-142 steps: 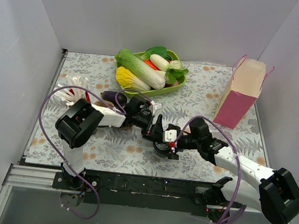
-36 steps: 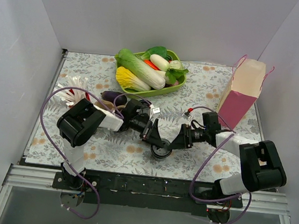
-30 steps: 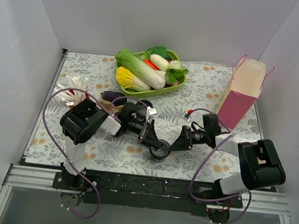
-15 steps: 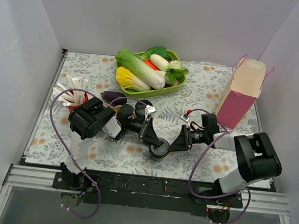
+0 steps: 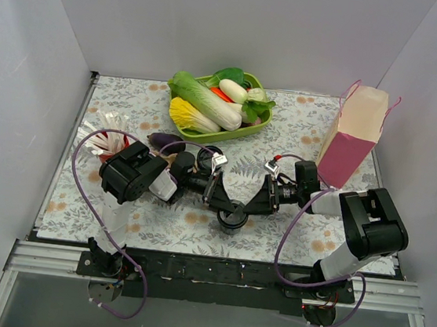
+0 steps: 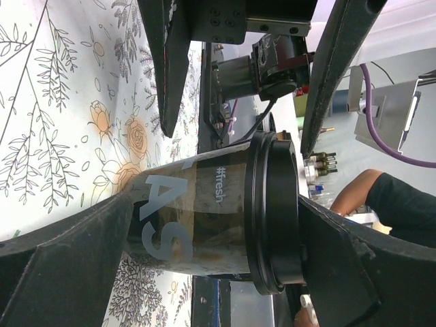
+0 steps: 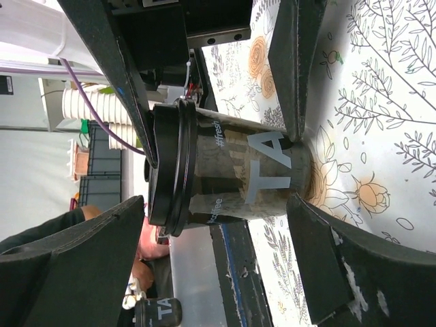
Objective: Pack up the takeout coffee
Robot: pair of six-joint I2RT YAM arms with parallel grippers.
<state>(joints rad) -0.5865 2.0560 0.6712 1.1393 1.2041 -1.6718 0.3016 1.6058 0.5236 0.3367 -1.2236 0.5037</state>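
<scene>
The takeout coffee (image 5: 232, 215), a dark cup with a black lid, stands upright on the flowered table near the front middle. My left gripper (image 5: 222, 198) reaches it from the left and my right gripper (image 5: 255, 202) from the right. Both are open, turned so that one finger is low by the cup's base and the other up at the lid. In the left wrist view the cup (image 6: 204, 221) sits at my left gripper's (image 6: 216, 204) tips. In the right wrist view the cup (image 7: 238, 174) sits between my right gripper's (image 7: 218, 199) tips.
A pink paper bag (image 5: 351, 139) stands at the back right. A green bowl of vegetables (image 5: 254, 124) is at the back middle. A red cup of white straws (image 5: 104, 139), a purple eggplant (image 5: 160, 139) and a brown cardboard carrier (image 5: 173, 158) lie behind the left arm.
The cup has stayed in place. Both arms have folded in closer, and both grippers have stayed open at the cup's sides.
</scene>
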